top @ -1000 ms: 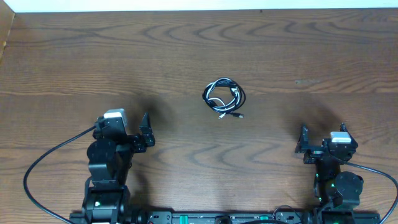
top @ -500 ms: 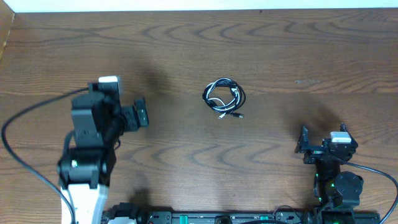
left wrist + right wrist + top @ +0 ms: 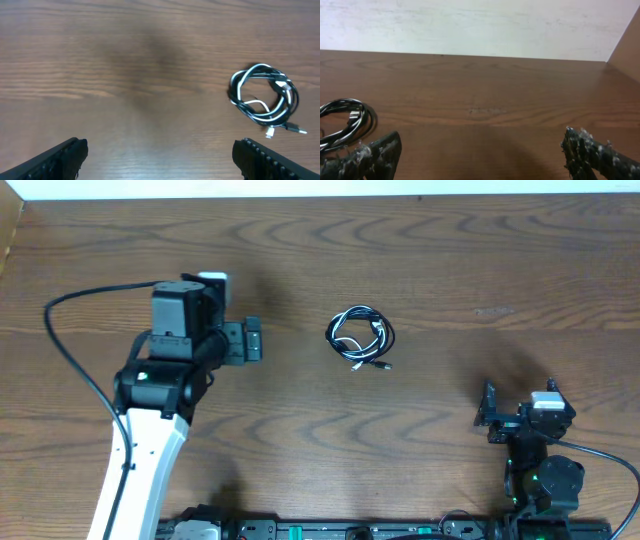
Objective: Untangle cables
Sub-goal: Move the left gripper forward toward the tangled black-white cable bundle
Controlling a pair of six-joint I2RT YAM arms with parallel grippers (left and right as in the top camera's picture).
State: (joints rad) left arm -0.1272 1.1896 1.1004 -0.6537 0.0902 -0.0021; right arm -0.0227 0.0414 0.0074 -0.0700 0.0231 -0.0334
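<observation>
Left fingers (image 3: 60, 155) spread wide and empty, arm (image 3: 140, 450) extended at centre left.
Right fingers (image 3: 372, 152) likewise apart, empty, at lower right; coiled cables (image 3: 361, 337) lie mid-frame on wooden surface (image 3: 450, 260); white wall (image 3: 470, 25) behind.

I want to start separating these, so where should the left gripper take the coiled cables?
Probably the coil's left arc, from above: the cables lie flat, black and white strands bunch there, and it faces the open left gripper. The plug ends trail opposite.

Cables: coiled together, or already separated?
Coiled together. The black and white cables lie as one small bundle, their loops overlapping and interleaved in both the overhead and left wrist views.
</observation>
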